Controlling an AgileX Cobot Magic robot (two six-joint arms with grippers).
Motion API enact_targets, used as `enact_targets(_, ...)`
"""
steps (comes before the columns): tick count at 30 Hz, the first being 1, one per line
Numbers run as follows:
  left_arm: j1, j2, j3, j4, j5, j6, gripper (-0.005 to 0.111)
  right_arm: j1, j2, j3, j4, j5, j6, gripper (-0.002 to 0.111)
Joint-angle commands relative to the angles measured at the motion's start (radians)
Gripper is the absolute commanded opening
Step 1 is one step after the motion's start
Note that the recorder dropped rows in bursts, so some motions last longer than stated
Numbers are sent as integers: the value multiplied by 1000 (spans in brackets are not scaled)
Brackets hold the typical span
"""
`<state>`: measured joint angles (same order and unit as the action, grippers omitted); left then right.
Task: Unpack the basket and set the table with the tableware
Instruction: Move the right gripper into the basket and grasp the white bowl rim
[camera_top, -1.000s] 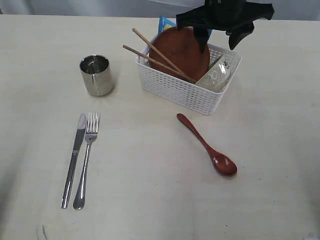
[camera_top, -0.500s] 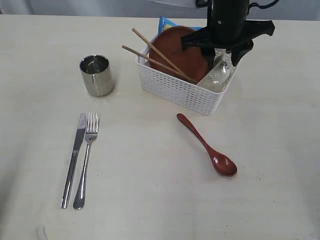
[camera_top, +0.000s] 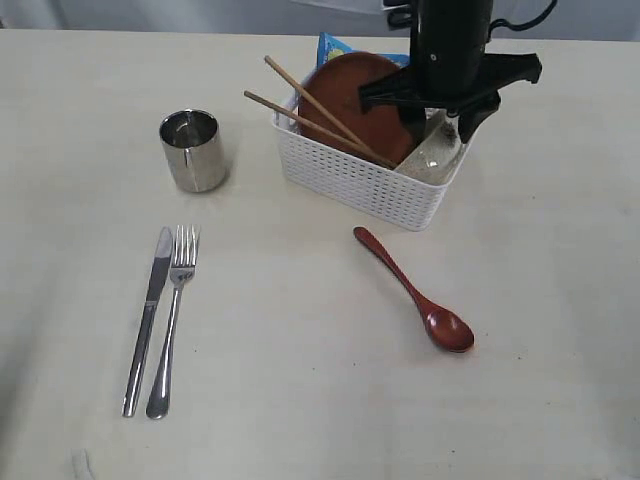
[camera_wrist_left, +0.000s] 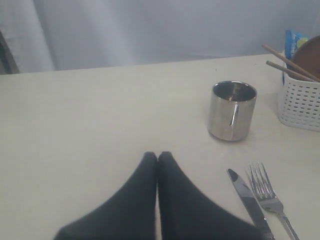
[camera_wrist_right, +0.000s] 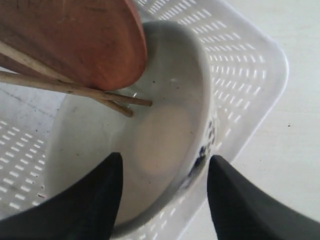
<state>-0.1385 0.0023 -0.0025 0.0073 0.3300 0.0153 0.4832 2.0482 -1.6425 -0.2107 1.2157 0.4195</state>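
Note:
The white basket (camera_top: 370, 188) stands on the table (camera_top: 300, 400) and holds the brown plate (camera_top: 350, 95), the chopsticks (camera_top: 300, 110) and the white bowl (camera_top: 437, 155). My right gripper (camera_top: 440, 125) is lowered into the basket's right end, open. In the right wrist view its jaws (camera_wrist_right: 165, 165) straddle the bowl's (camera_wrist_right: 165, 125) rim, one finger inside the bowl, the other between the bowl and the basket wall. The steel cup (camera_top: 192, 150), knife (camera_top: 148, 315), fork (camera_top: 170, 320) and wooden spoon (camera_top: 412, 290) lie on the table. My left gripper (camera_wrist_left: 158, 155) is shut and empty, short of the cup (camera_wrist_left: 231, 110).
A blue snack packet (camera_top: 332, 45) stands behind the plate in the basket. The chopsticks (camera_wrist_right: 75, 87) lean across the plate (camera_wrist_right: 75, 40) with their tips in the bowl. The knife (camera_wrist_left: 247, 192) and fork (camera_wrist_left: 265, 187) lie below the left gripper, to its right.
My right gripper has come down from above the basket into its right end, over the bowl, and its jaws have narrowed slightly. Nothing on the table has moved.

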Motion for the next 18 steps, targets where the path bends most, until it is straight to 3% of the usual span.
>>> enact_targets(1, -8, -2, 2, -2, -9, -4, 0, -4, 23, 4, 4, 5, 2, 49)
enact_targets(18, -8, -2, 2, -2, -9, -4, 0, -4, 27, 4, -5, 5, -68, 49)
